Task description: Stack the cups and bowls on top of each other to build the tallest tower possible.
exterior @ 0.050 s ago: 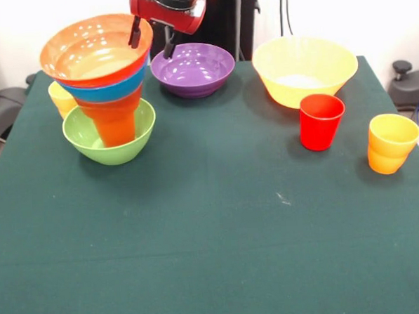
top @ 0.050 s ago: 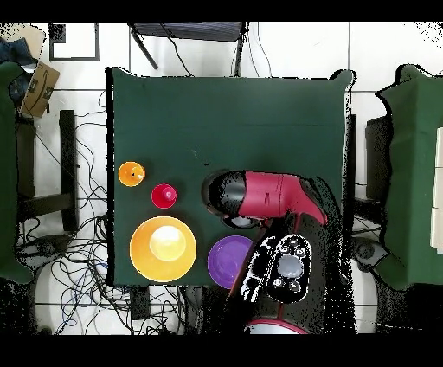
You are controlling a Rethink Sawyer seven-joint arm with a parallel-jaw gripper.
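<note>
so my gripper [exterior @ 0.050 s ago: 152,39] is spread open over the rim of the tower [exterior @ 0.050 s ago: 102,85] near the table's [exterior @ 0.050 s ago: 215,255] far corner, four pieces up so far, leaving the purple bowl [exterior @ 0.050 s ago: 193,68], big yellow bowl [exterior @ 0.050 s ago: 305,70] and the loose cups.

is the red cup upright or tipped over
Upright. The red cup stands on its base on the green tablecloth, open mouth facing up, apart from the big yellow bowl behind it.
</note>
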